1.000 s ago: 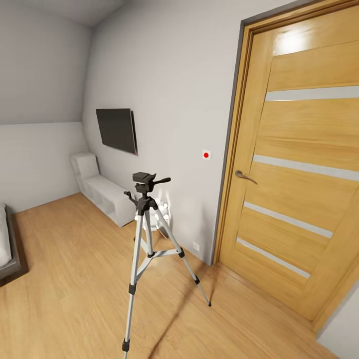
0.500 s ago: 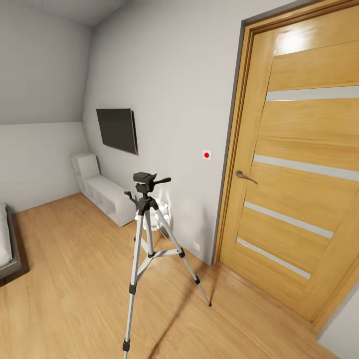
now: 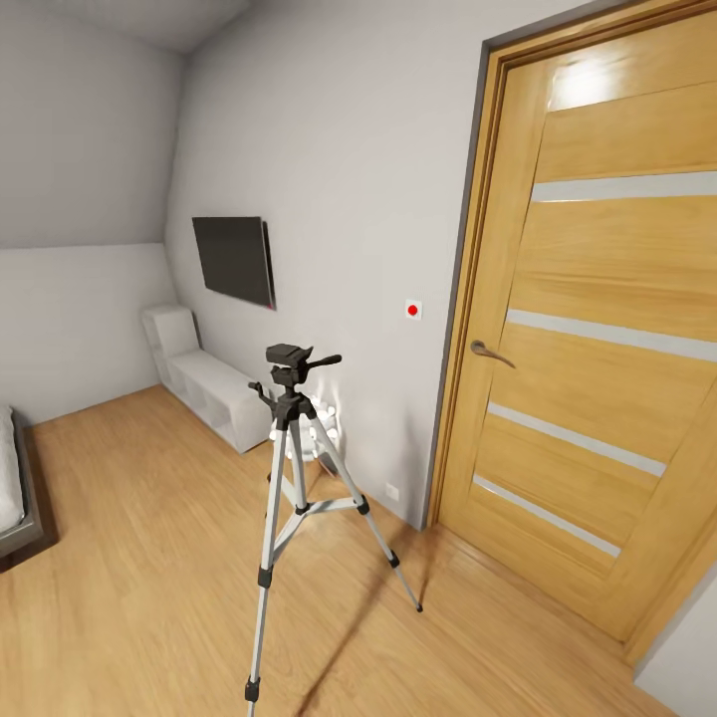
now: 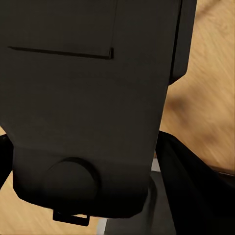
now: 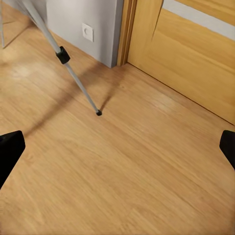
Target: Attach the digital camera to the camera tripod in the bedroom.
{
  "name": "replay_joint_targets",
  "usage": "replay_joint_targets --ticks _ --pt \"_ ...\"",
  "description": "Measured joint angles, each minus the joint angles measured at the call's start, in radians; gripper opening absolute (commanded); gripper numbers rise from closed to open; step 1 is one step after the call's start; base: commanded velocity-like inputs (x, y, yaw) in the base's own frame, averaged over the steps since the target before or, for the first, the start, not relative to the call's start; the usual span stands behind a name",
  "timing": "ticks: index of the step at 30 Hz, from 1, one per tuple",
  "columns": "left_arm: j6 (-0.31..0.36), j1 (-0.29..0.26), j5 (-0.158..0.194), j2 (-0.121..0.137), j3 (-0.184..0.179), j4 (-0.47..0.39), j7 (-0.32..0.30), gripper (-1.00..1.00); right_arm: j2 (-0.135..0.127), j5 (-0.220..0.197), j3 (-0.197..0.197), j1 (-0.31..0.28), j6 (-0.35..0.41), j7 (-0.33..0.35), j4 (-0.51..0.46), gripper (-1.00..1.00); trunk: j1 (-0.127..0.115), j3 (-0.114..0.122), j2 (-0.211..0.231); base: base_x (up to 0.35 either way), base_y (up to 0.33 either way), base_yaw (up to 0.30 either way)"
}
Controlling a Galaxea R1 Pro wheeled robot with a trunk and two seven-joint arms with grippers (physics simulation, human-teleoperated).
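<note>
The camera tripod (image 3: 289,453) stands on the wood floor in front of me, silver legs spread and its black pan head (image 3: 289,357) bare, handle pointing right. One of its legs (image 5: 73,73) ends in a black foot ahead of my right gripper (image 5: 117,149), which is open above bare floor with its fingertips (image 5: 10,152) far apart. A black body with a panel line and a round knob, the digital camera (image 4: 88,98), sits very close in the left wrist view. My left gripper (image 4: 98,196) is shut on it, dark fingers (image 4: 193,188) at its sides.
A wooden door (image 3: 597,329) with a lever handle (image 3: 490,353) stands shut on the right. A dark wall screen (image 3: 234,257), white cubby shelves (image 3: 214,388) and a small white lamp (image 3: 324,423) lie behind the tripod. The grey bed (image 3: 15,493) edges in at left.
The head view has shifted very slightly, so the bed shows a little more at the left edge. The tripod and both arms have not visibly moved.
</note>
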Motion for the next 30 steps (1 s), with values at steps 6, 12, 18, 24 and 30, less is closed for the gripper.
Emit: replay_joint_targets --ticks 6,12,18,24,30 --pt "0.003 0.000 0.000 -0.008 -0.002 0.001 0.000 -1.00 -0.004 -0.001 -0.002 0.000 0.000 -0.001 0.000 1.00 0.000 0.000 0.000 0.000 0.000 0.000" --pt "0.004 0.000 0.001 -0.015 0.000 0.000 0.000 -1.00 -0.004 0.000 -0.002 0.000 -0.001 -0.001 0.000 1.00 0.000 0.000 0.000 0.000 0.000 0.000" --pt "0.002 0.000 0.002 -0.016 0.000 0.000 0.000 -1.00 -0.005 0.000 0.000 0.000 -0.002 0.002 0.000 1.00 0.000 0.000 0.000 0.000 0.000 0.000" --pt "0.002 0.000 0.002 -0.016 0.000 0.000 0.001 -1.00 -0.009 0.001 0.000 0.000 -0.010 0.004 0.000 1.00 0.000 0.000 0.000 0.000 0.000 0.000" --pt "0.002 0.000 0.002 -0.016 0.001 0.000 0.001 -1.00 -0.002 0.001 0.000 0.000 -0.012 0.001 -0.001 1.00 0.000 0.000 0.000 0.000 0.000 0.016"
